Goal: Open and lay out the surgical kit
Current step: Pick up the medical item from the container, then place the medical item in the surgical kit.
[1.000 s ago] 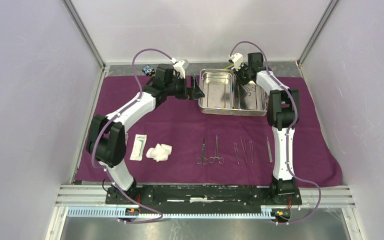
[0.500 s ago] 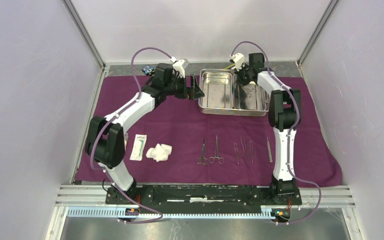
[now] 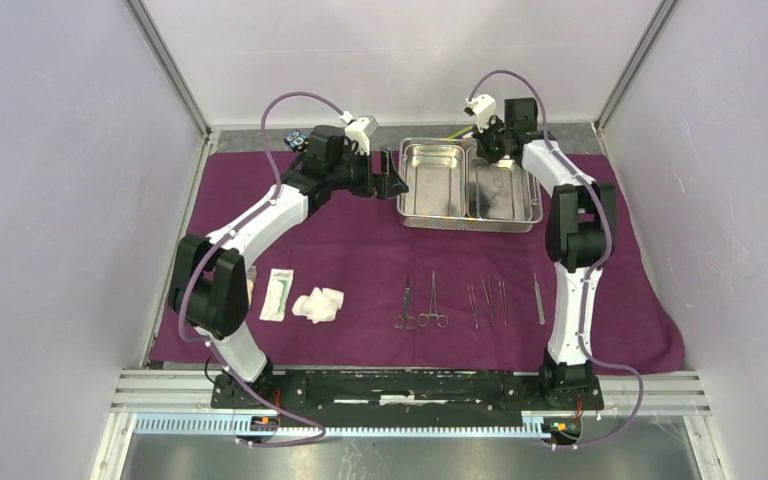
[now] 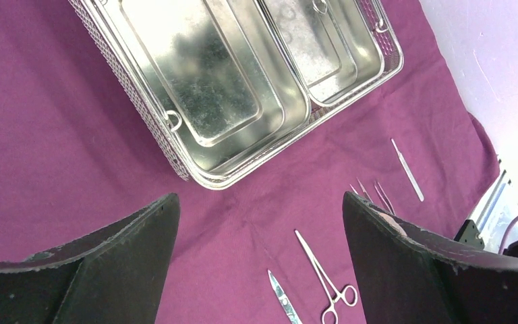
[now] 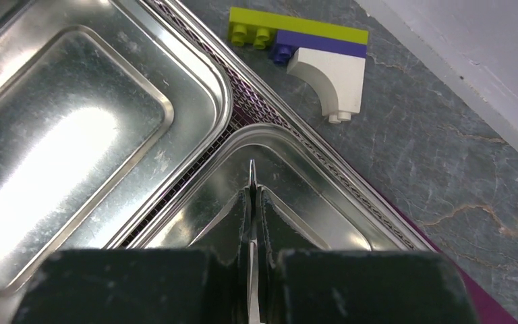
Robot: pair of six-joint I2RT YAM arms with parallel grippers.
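Nearby, clamps and tweezers (image 3: 472,303) lay in a row on the purple cloth (image 3: 360,255) | left gripper (image 4: 260,199) spread wide, empty, just left of the tray (image 3: 460,225) | right gripper (image 5: 251,196) clenched on a thin steel tool (image 5: 251,172) over the tray's right compartment | best lifted straight up, clearing the rim

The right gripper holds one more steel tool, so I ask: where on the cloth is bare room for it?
Bare cloth lies between the tray and the tool row, and between the gauze and the leftmost clamp. The row itself is crowded; only a narrow gap precedes the last tool.
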